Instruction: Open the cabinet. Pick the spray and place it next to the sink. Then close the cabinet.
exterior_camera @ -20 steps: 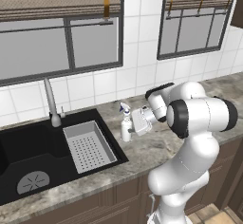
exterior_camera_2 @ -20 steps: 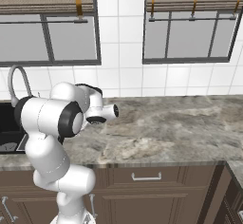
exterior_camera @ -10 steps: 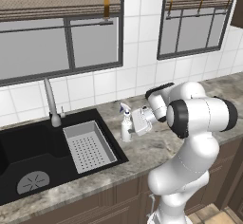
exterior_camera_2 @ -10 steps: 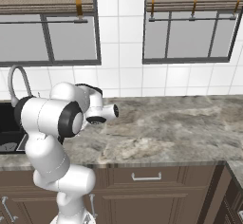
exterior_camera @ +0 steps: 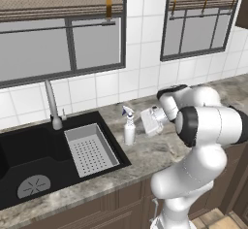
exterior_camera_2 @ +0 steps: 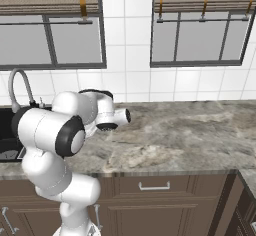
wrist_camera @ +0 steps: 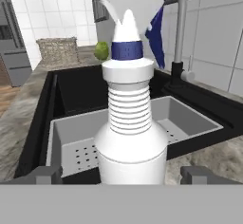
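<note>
The spray (exterior_camera: 129, 130) stands upright on the marble counter (exterior_camera: 160, 150), just beside the right edge of the sink (exterior_camera: 29, 150). It is a white bottle with a ribbed neck, a blue collar and a white trigger head with a blue part; in the hand view the spray (wrist_camera: 130, 118) is very near the camera and the trigger head reaches the top of the picture.

The gripper (exterior_camera: 143, 124) is at the height of the bottle, on the side away from the sink. Its jaws are spread wide. In the hand view the two dark fingertips (wrist_camera: 45, 174) stand to the left and to the right of the bottle body, each with a clear gap to it, so the gripper (wrist_camera: 126, 175) holds nothing and the bottle stands by itself.

The sink is a black basin set into the counter. A grey strainer tray (exterior_camera: 91, 148) with many small holes lies in its right part, and a round drain (exterior_camera: 34, 186) is at the front left. A slim silver faucet (exterior_camera: 52, 106) rises behind the basin, near the tiled wall (exterior_camera: 140, 77). Above the tiles are two windows (exterior_camera: 58, 48) with dark frames. In the hand view a green round fruit (wrist_camera: 101, 50) and a woven basket (wrist_camera: 57, 51) are far behind the sink, on the counter.

In the right base view the white arm (exterior_camera_2: 60, 130) is bent over the counter, and brown drawers (exterior_camera_2: 155, 186) with horizontal handles are below the counter edge.
</note>
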Motion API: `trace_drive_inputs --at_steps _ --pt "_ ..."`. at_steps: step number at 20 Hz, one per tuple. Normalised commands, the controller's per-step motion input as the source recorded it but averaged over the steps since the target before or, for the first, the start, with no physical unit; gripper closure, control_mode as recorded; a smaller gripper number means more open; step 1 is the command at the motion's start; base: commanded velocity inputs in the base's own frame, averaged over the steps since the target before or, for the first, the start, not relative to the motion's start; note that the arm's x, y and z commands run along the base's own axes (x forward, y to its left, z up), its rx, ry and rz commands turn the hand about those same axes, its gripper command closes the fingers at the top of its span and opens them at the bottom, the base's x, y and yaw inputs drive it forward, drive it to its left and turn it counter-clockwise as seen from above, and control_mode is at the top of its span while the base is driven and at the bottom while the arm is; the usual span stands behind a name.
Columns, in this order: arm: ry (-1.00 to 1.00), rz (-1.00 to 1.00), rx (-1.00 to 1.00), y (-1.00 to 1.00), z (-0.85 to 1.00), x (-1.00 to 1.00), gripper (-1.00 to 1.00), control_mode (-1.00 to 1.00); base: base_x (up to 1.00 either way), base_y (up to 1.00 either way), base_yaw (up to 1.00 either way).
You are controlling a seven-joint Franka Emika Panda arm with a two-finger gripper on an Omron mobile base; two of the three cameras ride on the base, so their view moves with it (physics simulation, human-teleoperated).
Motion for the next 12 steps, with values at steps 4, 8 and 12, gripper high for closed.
trace_drive_inputs --at_steps 4,8,12 --pt "0.0 0.0 0.0 -0.13 0.51 -0.28 -1.0 -1.0 0.0 0.0 0.0" --pt "0.01 0.0 -0.01 -0.1 0.67 -0.18 -1.0 -1.0 0.0 0.0 0.0" --pt "0.08 -0.01 -0.03 -0.12 0.65 -0.1 -1.0 -1.0 0.0 0.0 0.0"
